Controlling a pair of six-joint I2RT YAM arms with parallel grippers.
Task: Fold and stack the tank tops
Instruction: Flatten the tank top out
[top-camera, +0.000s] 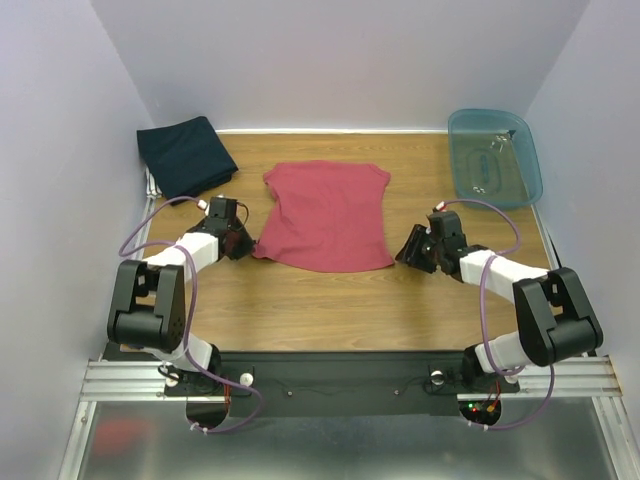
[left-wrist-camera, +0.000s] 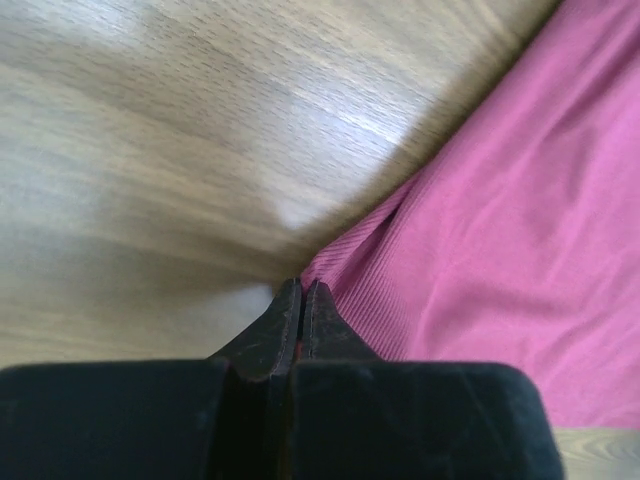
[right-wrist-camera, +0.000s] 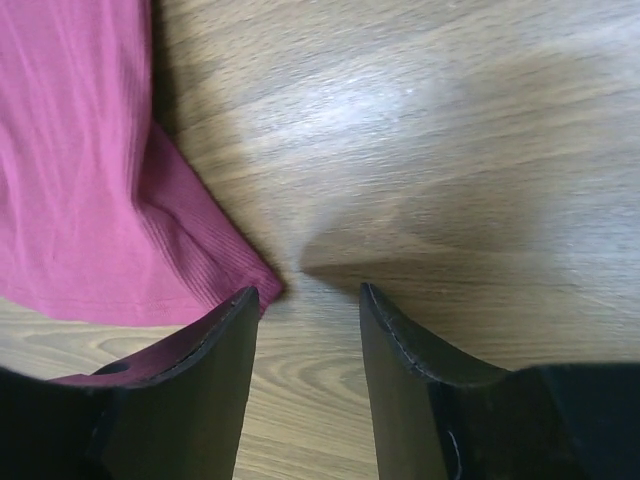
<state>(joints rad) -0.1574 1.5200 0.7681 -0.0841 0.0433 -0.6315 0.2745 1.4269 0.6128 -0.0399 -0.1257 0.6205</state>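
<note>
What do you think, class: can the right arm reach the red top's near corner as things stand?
Probably yes: the right gripper is open right at the red top corner, one finger over its hem, with only bare table around it.

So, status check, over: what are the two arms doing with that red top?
Left tool shut on near-left hem corner of red tank top. Right tool open at near-right corner, no grip. Navy top folded, far left, apart from it.
</note>
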